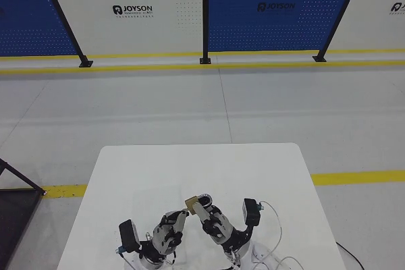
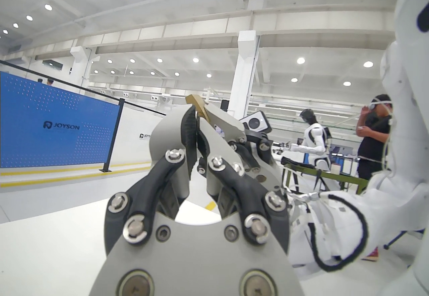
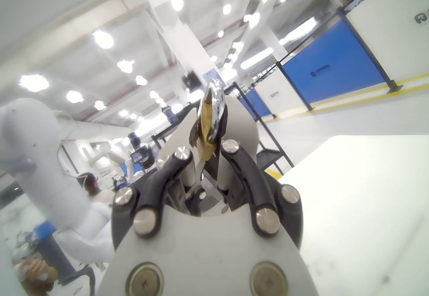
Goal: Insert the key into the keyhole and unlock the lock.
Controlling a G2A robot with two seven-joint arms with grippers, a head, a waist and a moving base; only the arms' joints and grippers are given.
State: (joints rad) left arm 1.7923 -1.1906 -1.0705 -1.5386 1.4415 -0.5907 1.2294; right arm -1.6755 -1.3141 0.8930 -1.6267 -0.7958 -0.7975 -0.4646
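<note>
A brass padlock point(image 1: 192, 202) is held clear above the white bench point(image 1: 155, 175), near its front edge and about midway across. It is clamped in the right claw point(image 1: 198, 208). In the right wrist view the brass body point(image 3: 204, 134) is seen pinched between the fingers of the right claw point(image 3: 209, 129), with the chrome shackle point(image 3: 216, 99) standing out beyond the fingertips.

The left claw point(image 1: 180, 216) is raised just beside the right one, and its tip meets the padlock from the other side. In the left wrist view the fingers of the left claw point(image 2: 196, 121) are drawn together with only a narrow slit between the dark pads point(image 2: 188, 133). A corner of the padlock point(image 2: 195, 102) is seen just past their tips. A key cannot be made out between them, so whether one is gripped cannot be told.
</note>
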